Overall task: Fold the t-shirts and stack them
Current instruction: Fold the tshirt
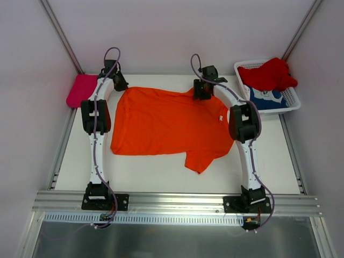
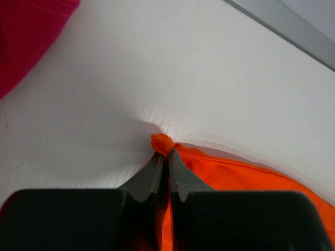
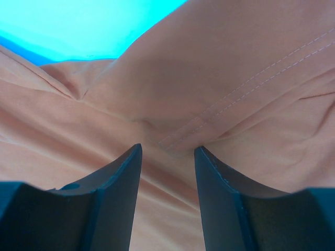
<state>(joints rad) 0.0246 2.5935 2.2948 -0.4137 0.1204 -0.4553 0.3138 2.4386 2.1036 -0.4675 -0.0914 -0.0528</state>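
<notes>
Top view: the orange t-shirt (image 1: 166,126) lies spread mid-frame on the desk (image 1: 161,174). Left wrist: the left claw (image 2: 163,156) is pinched shut on its corner — soft, light cloth. Right wrist: the right claw (image 3: 167,151) gapes over a stitched hem (image 3: 183,137) — likely the firmest hold.

Left arm (image 1: 97,137) and right arm (image 1: 246,134) stretch forward.
Left claw (image 2: 163,152) is pinched closed; right claw (image 3: 167,154) has jaws apart.

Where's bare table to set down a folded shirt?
Widest: the near strip of table between the orange t-shirt and the front rail. Narrower: right of the right arm, this side of the basket. Crowded: far-left corner, magenta t-shirt beside left gripper.
</notes>
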